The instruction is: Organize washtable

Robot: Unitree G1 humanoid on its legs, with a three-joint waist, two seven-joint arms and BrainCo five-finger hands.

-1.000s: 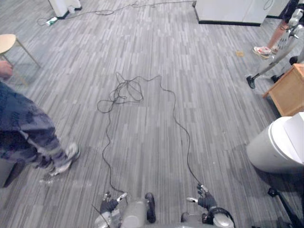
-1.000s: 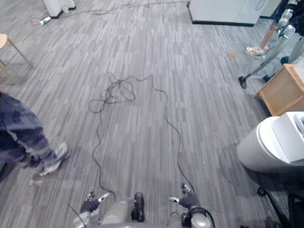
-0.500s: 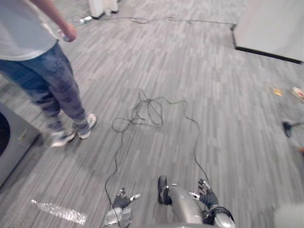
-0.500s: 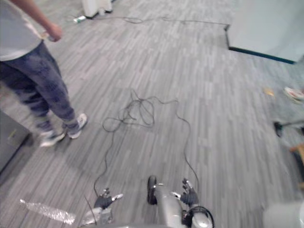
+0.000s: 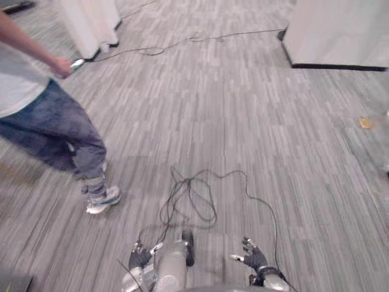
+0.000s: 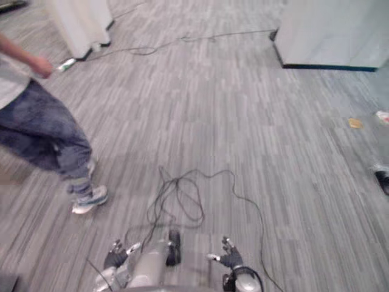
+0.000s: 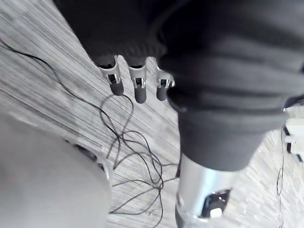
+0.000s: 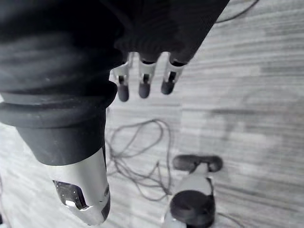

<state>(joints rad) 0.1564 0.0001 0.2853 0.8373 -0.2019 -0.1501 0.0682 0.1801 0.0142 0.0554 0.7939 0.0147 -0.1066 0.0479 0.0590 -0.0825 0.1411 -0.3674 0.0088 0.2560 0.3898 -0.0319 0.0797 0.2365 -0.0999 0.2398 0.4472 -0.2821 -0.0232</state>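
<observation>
Grey striped carpet (image 5: 273, 140) is spread across the whole scene, from the near edge to the far wall units. At the far right a large white cabinet (image 5: 340, 30) is set on a dark plinth, and at the far left a narrower white unit (image 5: 91, 21) is stood on the carpet. Whether either of these belongs to the washtable cannot be told.

On the left, a person (image 5: 42, 115) in a grey top and blue jeans is seen in mid-stride, with one pale sneaker (image 5: 102, 201) planted on the carpet. The person's hand (image 5: 61, 67) is held out toward the far left unit, and a small pale object (image 5: 77, 62) lies on the floor beyond it; what it is cannot be made out. A thin dark cable (image 5: 182, 44) is laid along the far floor between the left unit and the white cabinet.

The left hand (image 5: 141, 257) is held low at the near edge, left of centre, its fingers (image 7: 135, 88) loosely extended with nothing grasped. The right hand (image 5: 252, 260) is held at the near edge, right of centre, well apart from the left, its fingers (image 8: 145, 85) likewise relaxed and empty. A small orange scrap (image 5: 364, 123) is left on the carpet at the right.
</observation>
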